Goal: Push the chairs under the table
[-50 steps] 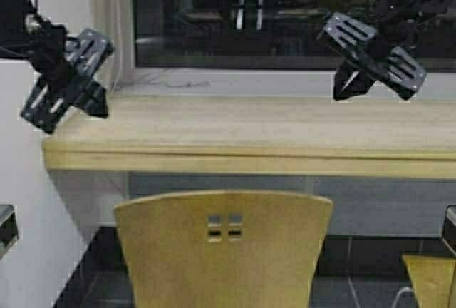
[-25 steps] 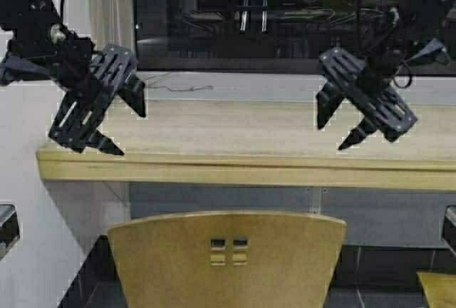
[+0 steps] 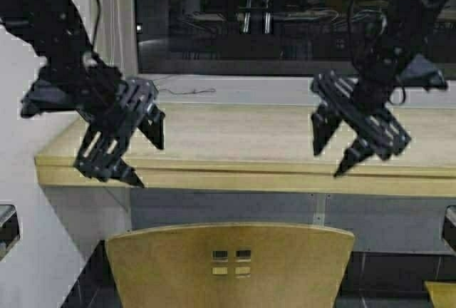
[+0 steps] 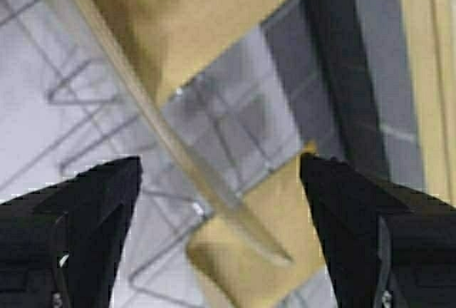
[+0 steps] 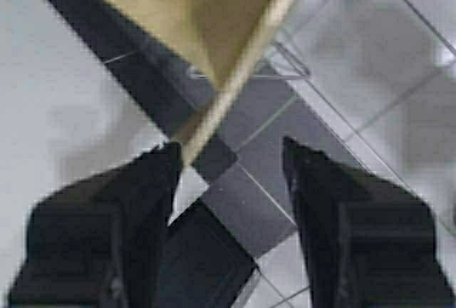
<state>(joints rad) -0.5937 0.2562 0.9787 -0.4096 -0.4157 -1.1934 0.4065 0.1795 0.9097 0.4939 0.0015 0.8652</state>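
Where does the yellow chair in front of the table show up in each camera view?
High view: chair at bottom centre, backrest below the table edge.
Left wrist view: its backrest rim runs between the open left gripper fingers.
Right wrist view: chair above the open right gripper.
Shared landmark: the curved backrest rim.

The high view looks forward and slightly down from behind the arms, facing the table (image 3: 235, 140) and a dark window beyond it. Each wrist view looks steeply down past its own fingers at the tiled floor, close above the chair (image 3: 229, 265). All three views share that chair's backrest.
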